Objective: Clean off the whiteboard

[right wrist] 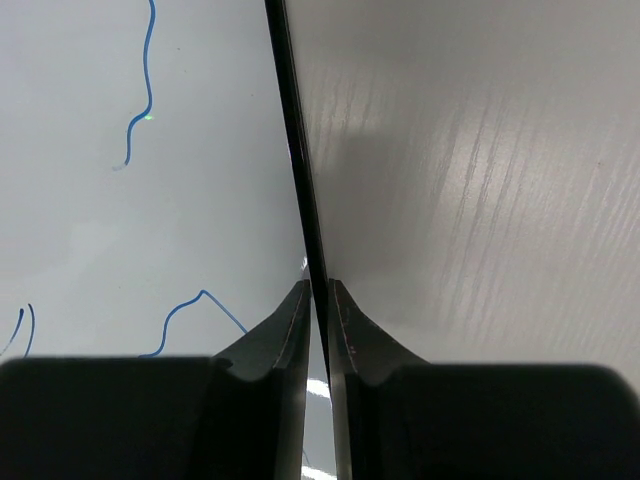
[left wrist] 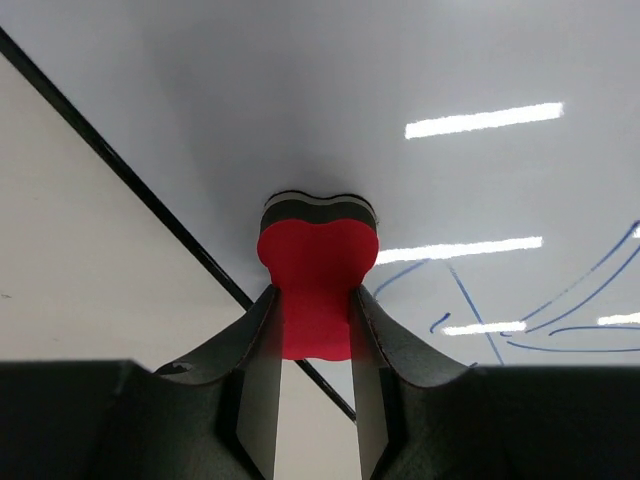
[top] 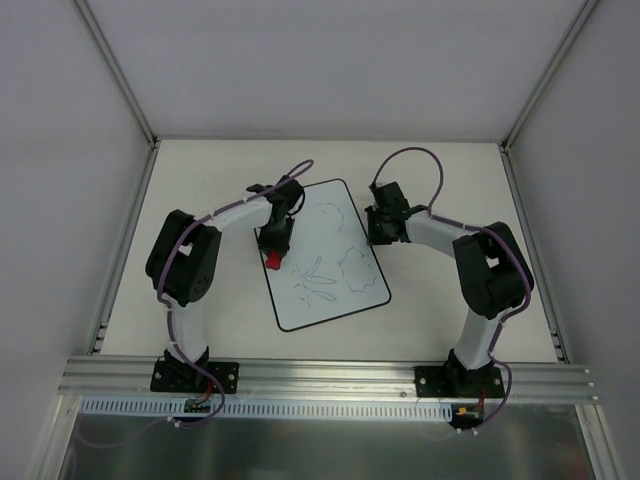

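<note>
The whiteboard (top: 325, 260) lies flat in the middle of the table, white with a thin black edge, bearing thin line doodles at its centre and right. My left gripper (top: 274, 250) is shut on the red bone-shaped eraser (left wrist: 316, 290), whose dark pad presses on the board near its left edge. In the left wrist view blue lines (left wrist: 560, 310) lie to the eraser's right. My right gripper (top: 377, 226) is shut on the board's right edge (right wrist: 297, 160), one finger on each side of the black rim.
Grey enclosure walls and metal posts (top: 120, 80) stand round the cream table (top: 220, 170). An aluminium rail (top: 320, 375) with both arm bases runs along the near edge.
</note>
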Robot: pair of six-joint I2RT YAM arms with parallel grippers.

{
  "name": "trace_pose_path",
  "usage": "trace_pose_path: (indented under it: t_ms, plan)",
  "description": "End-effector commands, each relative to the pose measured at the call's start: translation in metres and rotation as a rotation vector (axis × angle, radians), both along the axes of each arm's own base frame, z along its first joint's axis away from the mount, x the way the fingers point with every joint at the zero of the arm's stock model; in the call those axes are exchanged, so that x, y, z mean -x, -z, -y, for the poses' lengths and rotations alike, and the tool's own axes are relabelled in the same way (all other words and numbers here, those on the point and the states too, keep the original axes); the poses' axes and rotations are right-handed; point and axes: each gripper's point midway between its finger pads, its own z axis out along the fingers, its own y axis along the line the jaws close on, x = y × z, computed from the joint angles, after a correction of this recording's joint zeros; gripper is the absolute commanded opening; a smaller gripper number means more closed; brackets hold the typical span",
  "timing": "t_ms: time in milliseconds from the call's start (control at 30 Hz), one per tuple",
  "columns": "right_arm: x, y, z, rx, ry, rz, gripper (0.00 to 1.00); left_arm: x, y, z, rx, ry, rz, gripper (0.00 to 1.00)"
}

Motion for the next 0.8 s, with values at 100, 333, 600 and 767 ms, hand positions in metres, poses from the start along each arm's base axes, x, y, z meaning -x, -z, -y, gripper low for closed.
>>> trace_pose_path:
  t_ms: [100, 333, 600, 767]
  plan:
    - [0.034, 0.034, 0.029, 0.139, 0.030, -0.173, 0.14, 0.081, 0.034, 0.061, 0.030, 0.099, -0.140, 0.00]
    - [0.032, 0.034, 0.026, 0.130, 0.024, -0.177, 0.14, 0.101, 0.034, 0.128, 0.077, 0.186, -0.098, 0.00]
    - [0.034, 0.034, 0.021, 0.102, 0.009, -0.181, 0.14, 0.085, 0.035, 0.115, 0.090, 0.074, -0.104, 0.00]
    - [0.031, 0.032, 0.019, 0.098, -0.006, -0.171, 0.14, 0.047, 0.035, 0.057, 0.024, -0.055, -0.058, 0.00]
